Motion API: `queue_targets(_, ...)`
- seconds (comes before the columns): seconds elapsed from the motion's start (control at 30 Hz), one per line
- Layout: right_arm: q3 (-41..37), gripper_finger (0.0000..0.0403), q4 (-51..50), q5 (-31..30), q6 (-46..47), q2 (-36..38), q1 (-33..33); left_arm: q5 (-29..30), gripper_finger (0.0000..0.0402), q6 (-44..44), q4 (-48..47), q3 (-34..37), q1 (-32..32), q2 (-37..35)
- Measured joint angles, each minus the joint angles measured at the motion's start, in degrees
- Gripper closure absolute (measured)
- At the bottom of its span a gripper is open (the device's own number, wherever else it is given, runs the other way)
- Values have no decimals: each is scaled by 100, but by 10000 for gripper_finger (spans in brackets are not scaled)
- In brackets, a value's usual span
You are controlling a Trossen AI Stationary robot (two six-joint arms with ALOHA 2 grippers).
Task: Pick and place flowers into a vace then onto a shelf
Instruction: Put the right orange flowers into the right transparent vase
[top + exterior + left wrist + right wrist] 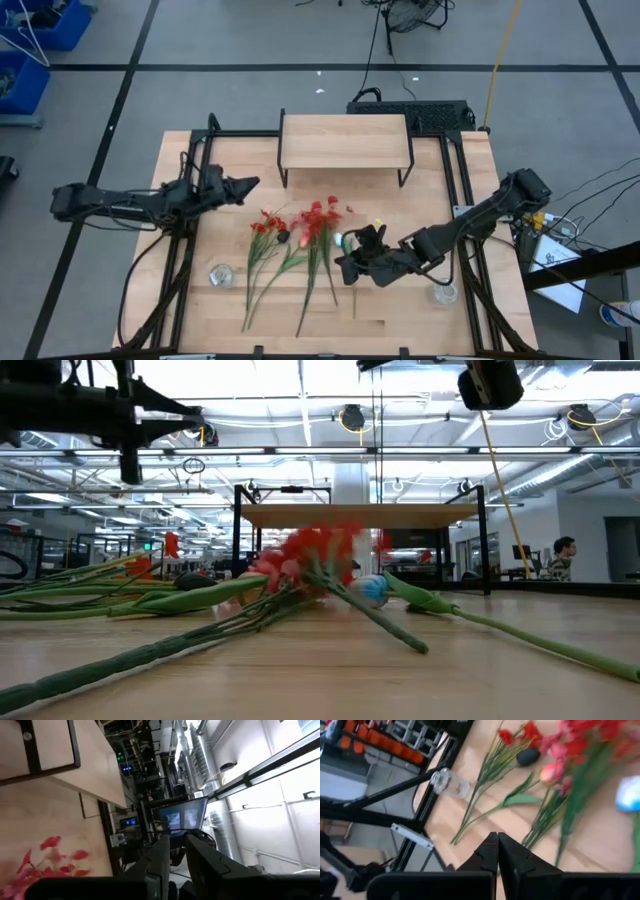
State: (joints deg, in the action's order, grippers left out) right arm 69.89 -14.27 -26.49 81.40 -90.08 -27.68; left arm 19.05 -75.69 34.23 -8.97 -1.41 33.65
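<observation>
The flowers (300, 250) lie flat on the wooden table, red blossoms toward the shelf (345, 140), green stems toward the near edge; they also show in the low view (300, 575) and the right wrist view (555, 775). A small clear glass vase (221, 275) stands left of them. My right gripper (348, 266) hovers shut and bare above the table just right of the stems (497, 851). My left gripper (248, 184) is raised at the table's left, pointing level toward the shelf, its fingers (160, 857) nearly together with nothing between.
The shelf stands at the table's far middle on thin black legs. A second clear glass (445, 293) stands near the right edge under the right arm. Black frame rails (190, 250) run along both table sides. A person (563, 560) sits far off in the room.
</observation>
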Motion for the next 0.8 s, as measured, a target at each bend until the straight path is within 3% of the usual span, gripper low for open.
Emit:
queue_targets(0.1,0,366,-32,423,90,-249,111,-227,334,11,352,0,-2,324)
queue_targets(0.23,0,294,97,963,381,-761,261,-566,334,-111,361,-2,0,569)
queue_targets(0.43,0,204,544,1355,733,-1568,327,-504,334,-112,336,-2,-2,649)
queue_targets(0.6,-4,180,673,1481,880,-2058,334,-239,334,67,322,-2,-9,649)
queue_targets(0.8,-2,186,664,1466,989,-2204,359,-240,334,211,324,-2,-8,647)
